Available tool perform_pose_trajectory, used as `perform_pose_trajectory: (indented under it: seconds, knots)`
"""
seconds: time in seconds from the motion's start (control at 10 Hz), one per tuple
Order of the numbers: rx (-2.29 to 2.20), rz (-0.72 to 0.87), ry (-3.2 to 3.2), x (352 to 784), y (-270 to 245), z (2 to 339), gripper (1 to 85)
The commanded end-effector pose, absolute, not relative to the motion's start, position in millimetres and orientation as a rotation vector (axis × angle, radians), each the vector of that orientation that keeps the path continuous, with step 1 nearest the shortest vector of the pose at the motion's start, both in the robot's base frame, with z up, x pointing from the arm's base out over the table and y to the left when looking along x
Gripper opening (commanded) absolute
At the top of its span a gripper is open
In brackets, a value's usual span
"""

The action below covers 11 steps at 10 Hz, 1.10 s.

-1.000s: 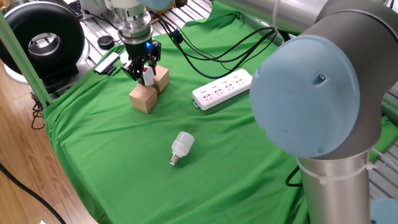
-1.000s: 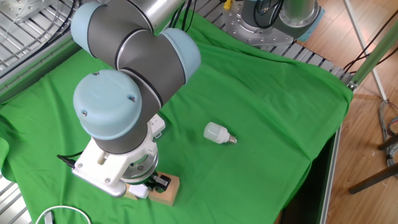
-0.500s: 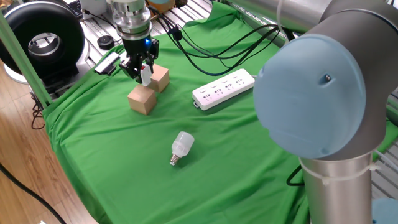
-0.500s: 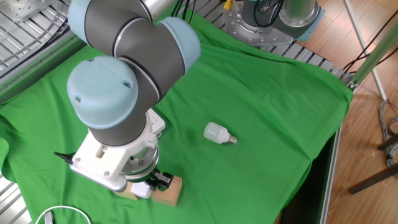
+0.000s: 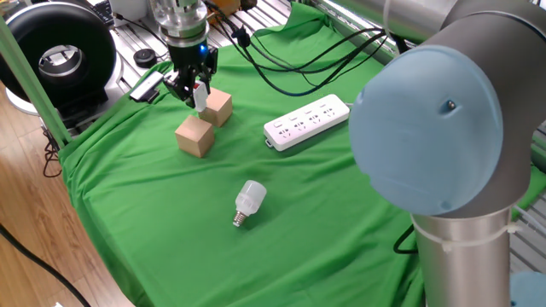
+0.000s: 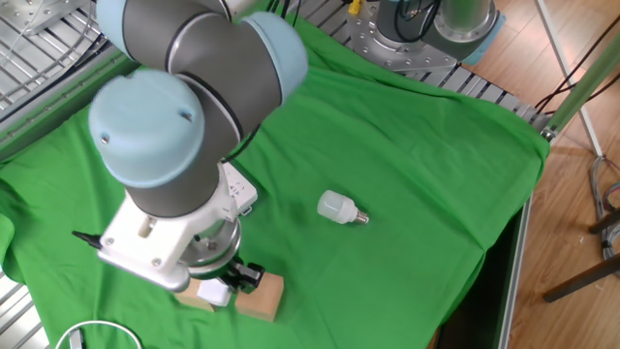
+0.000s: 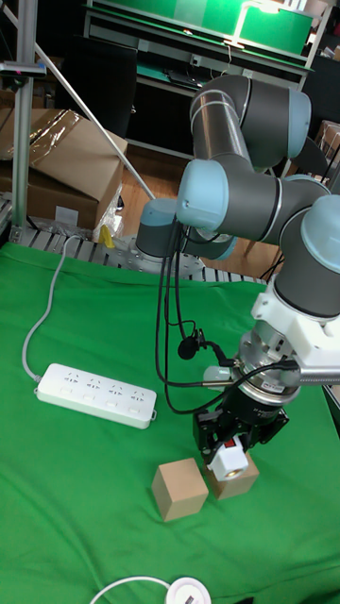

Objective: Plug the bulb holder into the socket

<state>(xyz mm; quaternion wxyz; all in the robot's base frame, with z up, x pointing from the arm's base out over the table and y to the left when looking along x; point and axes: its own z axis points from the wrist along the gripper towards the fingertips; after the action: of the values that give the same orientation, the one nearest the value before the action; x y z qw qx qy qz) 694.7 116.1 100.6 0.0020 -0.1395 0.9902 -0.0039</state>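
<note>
My gripper (image 5: 195, 90) is shut on the bulb holder (image 5: 200, 99), a small white block with a red patch on its face (image 7: 229, 459). It hangs just above two tan wooden cubes (image 5: 194, 136) (image 5: 218, 108). The socket (image 5: 307, 121) is a long white power strip lying flat on the green cloth to the right of the cubes; in the tall fixed view the socket (image 7: 94, 382) lies left of the gripper (image 7: 231, 444). In the other fixed view the arm hides most of the gripper and the strip.
A white screw-base light bulb (image 5: 249, 200) lies on its side in front of the cubes. Black cables (image 5: 290, 68) hang from the arm above the cloth. A black round device (image 5: 58, 51) stands off the cloth at the back left.
The gripper has barely moved with the bulb holder, and still hangs just above the two cubes. Cubes, bulb and strip have not moved.
</note>
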Motion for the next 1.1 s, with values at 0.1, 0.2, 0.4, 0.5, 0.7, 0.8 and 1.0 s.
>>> perform_pose_trajectory:
  seconds: [0.1, 0.2, 0.4, 0.5, 0.7, 0.8, 1.0]
  knots:
    - [-0.467, -0.016, 3.11, 688.7, 98.2, 133.7, 1.0]
    - [-0.468, -0.035, 3.111, 685.8, 87.3, 142.1, 1.0]
    - [-0.525, -0.025, 3.121, 678.6, 79.6, 146.3, 1.0]
    - [-0.525, -0.057, 3.083, 688.9, 76.0, 146.4, 1.0]
    - [-0.363, -0.104, 3.134, 682.0, 67.4, 146.8, 1.0]
    - [-0.216, -0.108, 3.129, 685.8, 67.0, 146.8, 1.0]
    - [-0.083, -0.1, 3.077, 699.7, 68.5, 147.2, 1.0]
